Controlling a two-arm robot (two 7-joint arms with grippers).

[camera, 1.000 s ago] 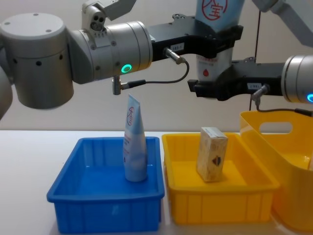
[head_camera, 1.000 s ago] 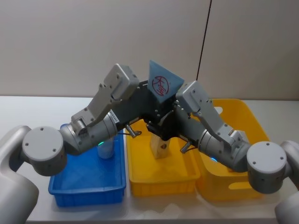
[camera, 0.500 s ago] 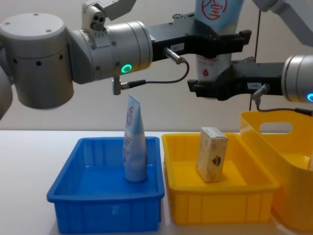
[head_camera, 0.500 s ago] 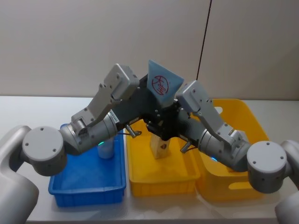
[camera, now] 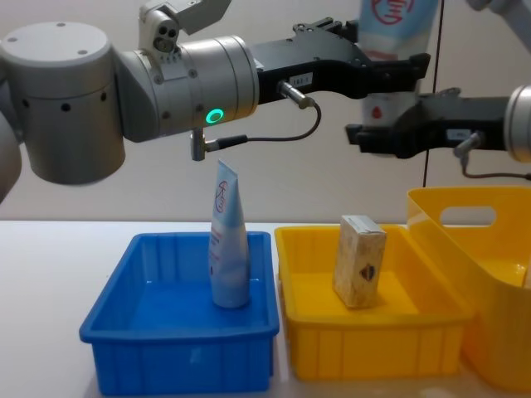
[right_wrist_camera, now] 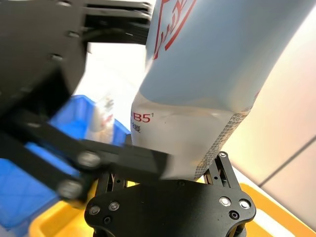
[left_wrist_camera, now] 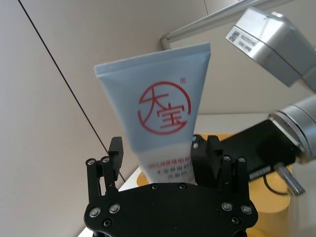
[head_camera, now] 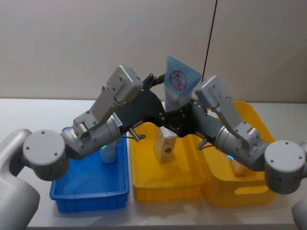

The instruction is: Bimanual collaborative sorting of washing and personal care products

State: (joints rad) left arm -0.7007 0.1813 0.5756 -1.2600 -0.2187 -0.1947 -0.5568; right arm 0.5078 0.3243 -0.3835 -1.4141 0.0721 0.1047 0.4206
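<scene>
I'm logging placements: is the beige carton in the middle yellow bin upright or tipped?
Upright, leaning slightly: the beige carton stands on its end in the middle yellow bin.

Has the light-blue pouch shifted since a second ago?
Yes. The light-blue pouch, held in the right gripper, has moved toward the robot's right: in the head view it was above the beige carton, now it sits nearer the large yellow bin.

You were running in a lab or test-bench setup, not a home. A plain white table [head_camera: 29, 112] stood against a bare beige panel wall [head_camera: 96, 43] with a thin dark seam line [head_camera: 209, 43]. On it sat a staged row of sorting bins: blue bin [camera: 178, 336], yellow bin [camera: 373, 340], taller yellow basket [camera: 489, 240].
</scene>
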